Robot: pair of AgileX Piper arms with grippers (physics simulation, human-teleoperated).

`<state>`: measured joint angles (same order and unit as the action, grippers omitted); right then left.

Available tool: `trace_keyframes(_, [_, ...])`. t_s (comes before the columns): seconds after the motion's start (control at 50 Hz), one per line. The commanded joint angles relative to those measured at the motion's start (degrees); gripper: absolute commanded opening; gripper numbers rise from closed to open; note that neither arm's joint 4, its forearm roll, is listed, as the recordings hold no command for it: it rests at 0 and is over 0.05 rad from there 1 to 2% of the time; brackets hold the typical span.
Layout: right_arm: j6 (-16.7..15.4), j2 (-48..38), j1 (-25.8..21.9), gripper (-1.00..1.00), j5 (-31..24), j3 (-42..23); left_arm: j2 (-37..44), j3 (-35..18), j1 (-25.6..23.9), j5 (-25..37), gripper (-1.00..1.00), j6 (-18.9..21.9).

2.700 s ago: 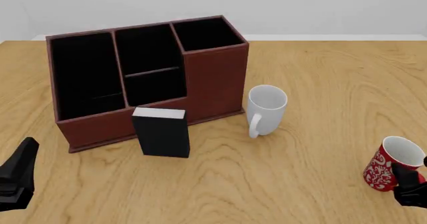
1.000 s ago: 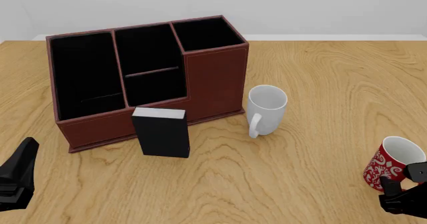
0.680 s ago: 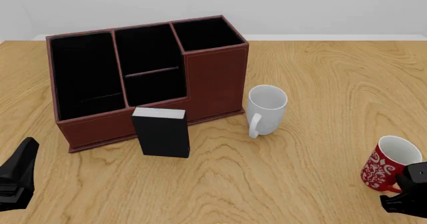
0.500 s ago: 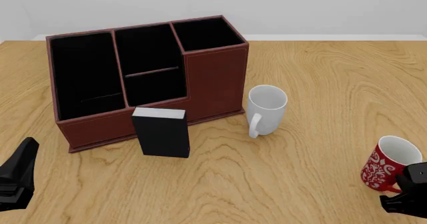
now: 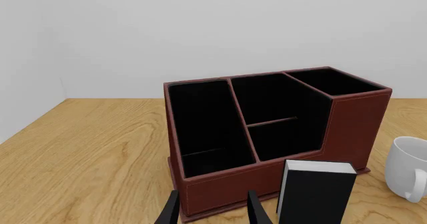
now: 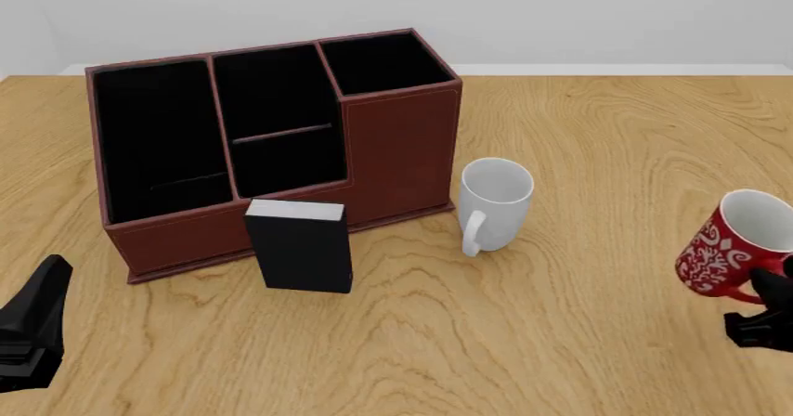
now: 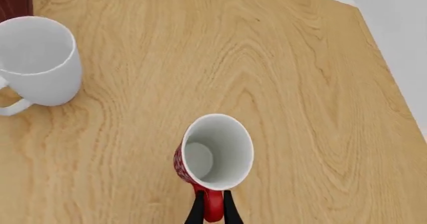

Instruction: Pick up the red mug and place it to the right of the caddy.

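Note:
The red mug, red with white swirls and a white inside, hangs tilted above the table at the right edge of the front view, well right of the caddy. My right gripper is shut on the mug's red handle. In the right wrist view the fingers pinch the handle below the mug. The caddy, dark red-brown with three black compartments, stands at the back left and also shows in the left wrist view. My left gripper is open and empty at the near left, in front of the caddy.
A plain white mug stands just right of the caddy, handle toward me; it also shows in the right wrist view. A small black box with a white top stands against the caddy's front. Bare wood lies between the white mug and the red mug.
My right gripper has lifted the red mug off the table and carried it up and slightly away from me. The left arm, caddy, white mug and box have not moved.

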<state>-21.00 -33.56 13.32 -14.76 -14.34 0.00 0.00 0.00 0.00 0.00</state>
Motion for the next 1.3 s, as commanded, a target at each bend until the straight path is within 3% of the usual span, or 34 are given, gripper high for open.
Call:
trace_keyframes(0.02, [2.3,-2.3,-4.4,-1.00,-0.6,-8.7,0.0,0.0,0.0,0.0,1.00,0.0])
trace_keyframes(0.24, [2.3,-15.8,-12.3,-1.00,6.2,-20.4,0.0,0.0,0.0,0.0,1.00,0.0])
trace_keyframes(0.42, [1.8,-29.5,-15.7,-1.00,11.0,-30.9,0.0,0.0,0.0,0.0,1.00,0.0])
trace_keyframes(0.86, [1.6,-54.3,-17.8,-1.00,12.7,-52.6,0.0,0.0,0.0,0.0,1.00,0.0])
trace_keyframes(1.0, [1.6,-59.0,-19.3,-1.00,12.6,-56.3,0.0,0.0,0.0,0.0,1.00,0.0])
trace_keyframes(1.3, [1.0,-65.4,-21.8,-1.00,14.0,-57.5,0.0,0.0,0.0,0.0,1.00,0.0])
